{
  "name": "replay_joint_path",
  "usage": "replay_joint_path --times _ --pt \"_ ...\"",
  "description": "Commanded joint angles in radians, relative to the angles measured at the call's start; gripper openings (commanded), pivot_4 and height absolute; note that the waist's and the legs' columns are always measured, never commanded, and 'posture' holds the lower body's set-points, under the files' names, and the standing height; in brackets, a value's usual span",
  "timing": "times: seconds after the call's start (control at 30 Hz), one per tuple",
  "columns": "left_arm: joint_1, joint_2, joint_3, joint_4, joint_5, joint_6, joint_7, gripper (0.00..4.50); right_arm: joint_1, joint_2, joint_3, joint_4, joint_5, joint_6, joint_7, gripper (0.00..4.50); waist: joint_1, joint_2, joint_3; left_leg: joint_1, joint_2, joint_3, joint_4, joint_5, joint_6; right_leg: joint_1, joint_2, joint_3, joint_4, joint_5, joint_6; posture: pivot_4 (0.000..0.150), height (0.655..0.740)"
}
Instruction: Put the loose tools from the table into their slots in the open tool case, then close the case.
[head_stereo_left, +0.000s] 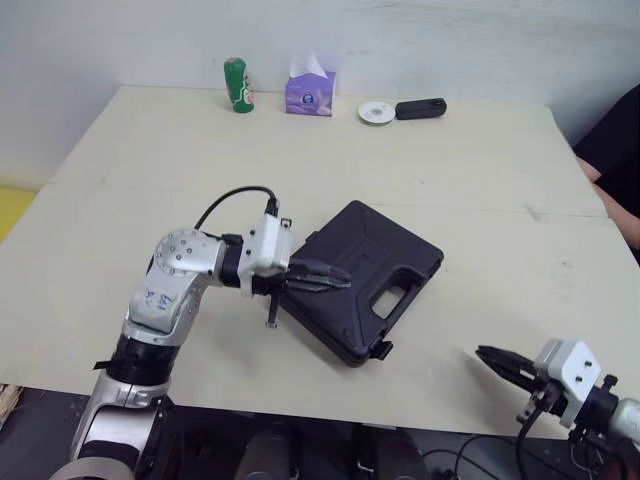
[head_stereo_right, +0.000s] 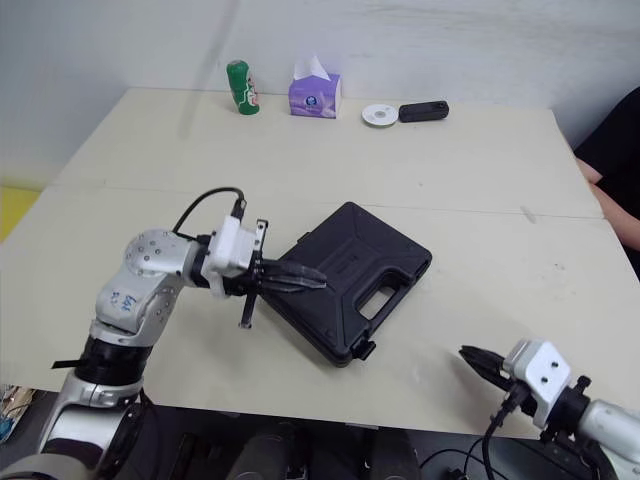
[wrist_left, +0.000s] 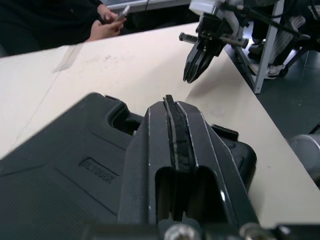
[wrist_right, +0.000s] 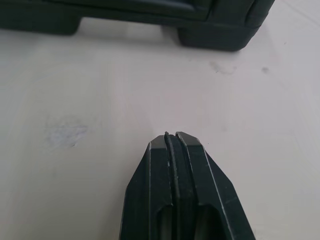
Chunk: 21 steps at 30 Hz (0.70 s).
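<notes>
The tool case (head_stereo_left: 365, 275) is seen lying flat near the middle of the bench (head_stereo_left: 150, 160), its lid down and its handle cut-out (head_stereo_left: 395, 297) turned toward the near right. The loading and the closing are therefore judged to be done. Whether the latch (head_stereo_left: 381, 350) at the near edge is fastened cannot be told, so that may be what is left.

The left end effector (head_stereo_left: 343, 278) is held over the left part of the lid with its fingers pressed together and nothing between them; contact with the lid cannot be confirmed. The right end effector (head_stereo_left: 484, 354) is likewise closed and empty, apart from the case, over the bench's near right edge.

Along the far edge a green can (head_stereo_left: 236, 86), a tissue box (head_stereo_left: 310, 92), a white disc (head_stereo_left: 376, 113) and a black oblong object (head_stereo_left: 420, 108) are noted; none is taken for a tool.
</notes>
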Motion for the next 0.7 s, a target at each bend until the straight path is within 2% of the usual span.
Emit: replay_joint_path --times 0.03,0.13,0.2,0.3,0.43,0.7 --pt "0.018 0.013 -0.059 -0.035 0.059 -0.044 0.016 0.01 0.021 0.027 0.065 -0.050 -0.011 -0.032 0.003 0.04 0.000 0.000 0.000 0.000 0.000 0.000 0.000 0.000 0.000 0.000 0.000 0.000 0.000 0.000 0.000 0.150 0.7400" --pt "0.030 0.014 -0.086 -0.040 0.078 -0.041 0.033 0.01 0.019 0.032 0.110 -0.073 -0.018 -0.032 -0.002 0.04 0.000 0.001 0.000 0.000 0.000 0.000 0.000 0.000 0.000 0.000 0.000 0.001 0.000 0.000 0.000 0.150 0.7400" --pt "0.054 0.023 -0.128 -0.047 0.134 -0.069 0.046 0.01 0.010 0.043 0.164 -0.090 -0.034 -0.031 -0.011 0.04 -0.001 0.001 0.000 0.000 0.000 0.000 0.000 0.000 0.000 -0.001 0.000 0.001 0.000 0.000 0.000 0.150 0.7400" --pt "0.082 0.022 -0.140 -0.077 0.121 -0.010 0.070 0.01 -0.002 0.036 0.207 -0.105 -0.046 -0.018 -0.011 0.04 0.000 0.001 0.001 0.000 0.000 0.001 -0.003 0.000 -0.001 -0.001 0.000 0.001 -0.001 0.000 -0.001 0.150 0.7400" --pt "0.061 -0.006 -0.157 -0.047 0.129 -0.003 0.097 0.01 -0.039 0.043 0.280 -0.130 -0.047 0.005 -0.029 0.04 0.000 0.001 0.001 0.000 0.000 0.000 -0.003 0.001 -0.001 -0.001 0.000 0.000 0.000 0.000 -0.001 0.150 0.7400" --pt "0.037 0.000 -0.237 0.002 0.197 0.041 0.102 0.01 -0.140 0.045 0.371 -0.135 -0.061 0.042 -0.054 0.04 0.001 0.002 0.001 0.000 0.000 0.000 -0.003 0.001 0.000 -0.001 0.000 0.000 -0.001 0.000 -0.001 0.150 0.7400"
